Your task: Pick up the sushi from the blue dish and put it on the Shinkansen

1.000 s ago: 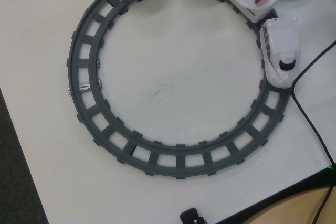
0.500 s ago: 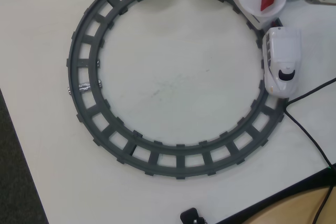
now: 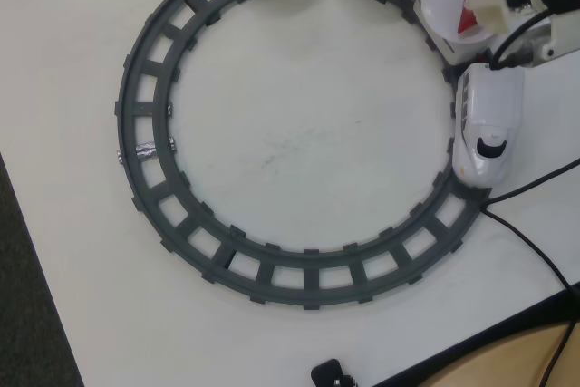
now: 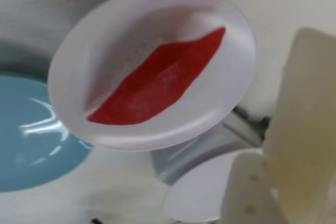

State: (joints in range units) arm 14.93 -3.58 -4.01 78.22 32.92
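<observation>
You see a glossy plastic Shinkansen [image 3: 487,126] on a matt dark grey plastic track [image 3: 145,115]. The table [image 3: 290,142] looks smooth, matt white, faintly scuffed. In the wrist view, the blue dish [image 4: 31,140] shines with glare, the white plate [image 4: 220,93] is satin-smooth, and the claw [image 4: 283,182] is cream plastic.

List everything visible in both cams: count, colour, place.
Dark grey circular toy track: 1, centre of white table.
White bullet train engine with black windscreen: 1, on the track, right side of overhead view.
White round plates on train cars: 3 visible, top edge of overhead view.
Red leaf-shaped sushi piece: 1, lying on the plate nearest the engine.
Light-blue round dish: 1, partly under that plate in wrist view.
Black cables: right side of table.
Cream gripper: 1, right edge of wrist view; state unclear.
</observation>
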